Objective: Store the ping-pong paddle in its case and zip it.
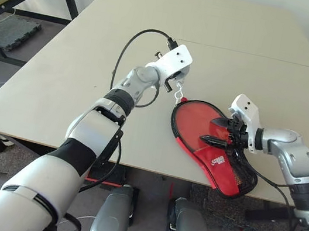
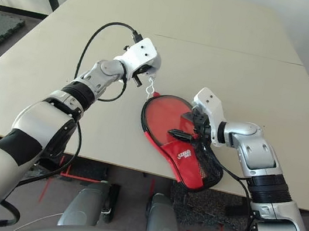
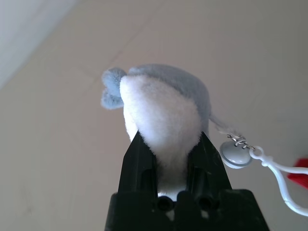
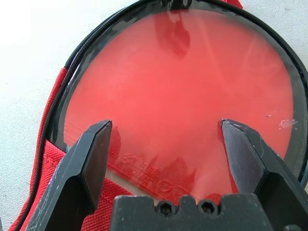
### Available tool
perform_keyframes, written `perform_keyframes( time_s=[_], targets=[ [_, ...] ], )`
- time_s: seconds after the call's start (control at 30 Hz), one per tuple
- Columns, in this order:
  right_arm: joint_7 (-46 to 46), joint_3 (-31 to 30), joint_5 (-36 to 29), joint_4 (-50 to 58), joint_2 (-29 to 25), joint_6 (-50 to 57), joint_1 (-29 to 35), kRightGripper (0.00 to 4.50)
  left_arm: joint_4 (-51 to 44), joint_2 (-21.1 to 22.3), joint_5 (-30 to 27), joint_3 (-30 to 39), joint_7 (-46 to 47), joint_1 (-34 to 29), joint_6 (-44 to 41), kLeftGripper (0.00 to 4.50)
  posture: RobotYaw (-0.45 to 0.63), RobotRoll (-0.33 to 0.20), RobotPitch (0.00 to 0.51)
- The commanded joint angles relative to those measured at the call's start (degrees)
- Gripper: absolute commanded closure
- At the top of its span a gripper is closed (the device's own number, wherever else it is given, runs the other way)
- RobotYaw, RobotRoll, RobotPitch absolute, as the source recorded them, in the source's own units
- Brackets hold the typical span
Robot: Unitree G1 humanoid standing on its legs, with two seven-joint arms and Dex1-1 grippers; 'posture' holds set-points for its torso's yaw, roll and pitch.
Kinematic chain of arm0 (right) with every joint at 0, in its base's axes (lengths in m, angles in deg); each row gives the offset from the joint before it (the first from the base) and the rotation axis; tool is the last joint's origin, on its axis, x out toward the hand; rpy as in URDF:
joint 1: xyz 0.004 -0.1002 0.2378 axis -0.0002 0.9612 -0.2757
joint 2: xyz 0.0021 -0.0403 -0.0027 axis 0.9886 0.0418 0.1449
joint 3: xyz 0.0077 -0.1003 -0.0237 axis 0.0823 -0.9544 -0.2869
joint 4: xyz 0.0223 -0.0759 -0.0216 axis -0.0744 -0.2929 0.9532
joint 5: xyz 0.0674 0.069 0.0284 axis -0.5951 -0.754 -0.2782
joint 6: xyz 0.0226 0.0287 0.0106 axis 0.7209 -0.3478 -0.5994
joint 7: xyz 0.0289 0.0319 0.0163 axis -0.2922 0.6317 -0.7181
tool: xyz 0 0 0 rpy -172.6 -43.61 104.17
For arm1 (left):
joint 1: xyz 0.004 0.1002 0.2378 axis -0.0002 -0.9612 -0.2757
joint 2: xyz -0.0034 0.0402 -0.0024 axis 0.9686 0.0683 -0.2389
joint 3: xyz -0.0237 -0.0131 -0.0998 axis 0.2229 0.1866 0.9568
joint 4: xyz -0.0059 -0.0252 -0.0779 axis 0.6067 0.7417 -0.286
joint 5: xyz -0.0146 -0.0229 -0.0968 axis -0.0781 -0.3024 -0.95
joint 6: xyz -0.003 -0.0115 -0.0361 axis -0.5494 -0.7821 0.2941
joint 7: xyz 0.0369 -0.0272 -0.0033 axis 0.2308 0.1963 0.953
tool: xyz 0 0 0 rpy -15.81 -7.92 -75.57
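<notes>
Left gripper (image 3: 166, 149) has its fingers clamped on a little grey-white plush toy (image 3: 161, 108), whose white clip loop (image 1: 178, 93) dangles onto the case (image 1: 233, 176) rim at about 12 o'clock. Right gripper (image 4: 166, 139) hangs over the ping-pong paddle (image 4: 178, 96) with fingers spread wide. Paddle's red face sits inside the open case near the table's (image 1: 226, 38) front edge.

- The two head views look forward and down over both forearms; they share the table (image 1: 226, 38), the case (image 1: 233, 179) and both grippers.
- The left wrist view looks along the left gripper (image 3: 169, 144), very near a plush toy (image 3: 163, 110) between its fingers.
- The right wrist view looks along the right gripper (image 4: 166, 132), close above the ping-pong paddle (image 4: 178, 91) just beyond its fingertips.
</notes>
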Motion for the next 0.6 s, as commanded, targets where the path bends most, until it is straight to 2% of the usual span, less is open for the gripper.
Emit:
perform_keyframes(
  time_s=[0.03,0.27,0.57,0.6],
  targets=[
    [-0.27,-1.86,-0.18,-0.65,0.37,2.69,2.39,0.00,1.16,-1.46,2.21,-0.53,4.07,2.85,2.74,4.01,0.04,0.000,0.111],
    [-0.89,-1.79,-0.41,0.05,0.97,3.25,2.68,0.00,1.73,-6.20,5.54,-3.82,-3.86,1.17,5.39,4.01,0.04,0.000,0.113],
    [-0.95,-1.82,-0.39,0.00,1.25,3.37,2.56,0.00,0.86,-10.14,5.50,-5.32,-14.61,-2.86,6.92,4.01,0.04,0.000,0.115],
    [-0.93,-1.84,-0.37,-0.04,1.27,3.36,2.51,0.00,0.77,-10.28,5.65,-5.42,-14.84,-3.14,6.87,3.61,0.04,0.000,0.115]
  ],
)
